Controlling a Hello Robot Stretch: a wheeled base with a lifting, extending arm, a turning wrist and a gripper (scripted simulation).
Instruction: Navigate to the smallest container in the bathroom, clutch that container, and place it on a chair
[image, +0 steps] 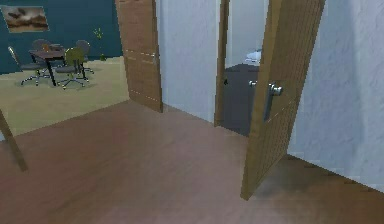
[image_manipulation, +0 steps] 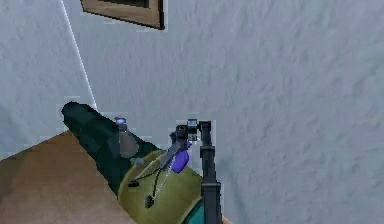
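In the arm side view the dark arm bar (image_manipulation: 210, 188) rises from the bottom edge, with the gripper (image_manipulation: 165, 170) left of its white marker squares. Behind the gripper sits an olive-yellow rounded thing (image_manipulation: 178, 200), and a dark cylinder (image_manipulation: 92, 138) with a small grey stub slants up to its left. I cannot tell whether the gripper holds anything. In the forward view, several chairs (image: 72, 62) stand around a dark table (image: 48, 50) in the far room with a teal wall. Through the doorway at the right is a dark floor (image: 240, 98) with a pale thing (image: 254, 58) at its far end.
An open wooden door (image: 280, 85) with a metal handle juts into the floor at the forward view's right. Another wooden door (image: 140, 50) stands left of a white wall. Wood floor (image: 130, 165) stretches ahead. A framed picture (image_manipulation: 125, 10) hangs on the white wall beside the arm.
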